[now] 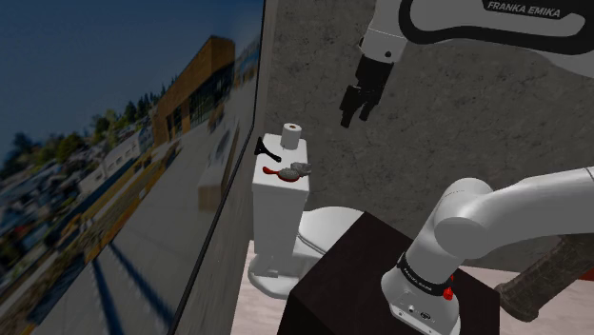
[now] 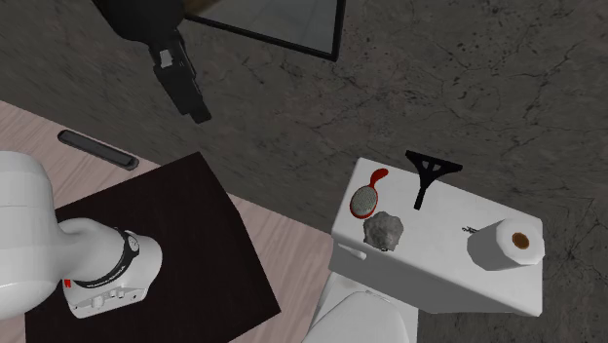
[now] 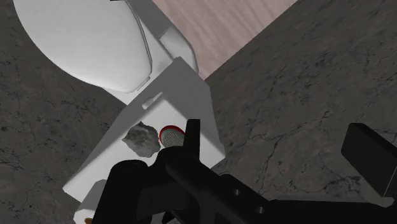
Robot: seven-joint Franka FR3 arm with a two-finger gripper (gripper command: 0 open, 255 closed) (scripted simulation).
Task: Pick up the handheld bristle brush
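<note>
Small round bristle brush with a red handle, lying flat on the white toilet tank lid

Sits just beside a grey lumpy thing, near a black T-shaped tool and well apart from a white paper roll. Way up by the dark mottled wall, got the all-black two-finger gripper spread wide, clasping nothing.

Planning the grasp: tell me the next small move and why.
Probably bring the open gripper down and across toward the brush on the toilet tank: it hangs above and aside of the tank, and the brush lies beside a grey lump.
</note>
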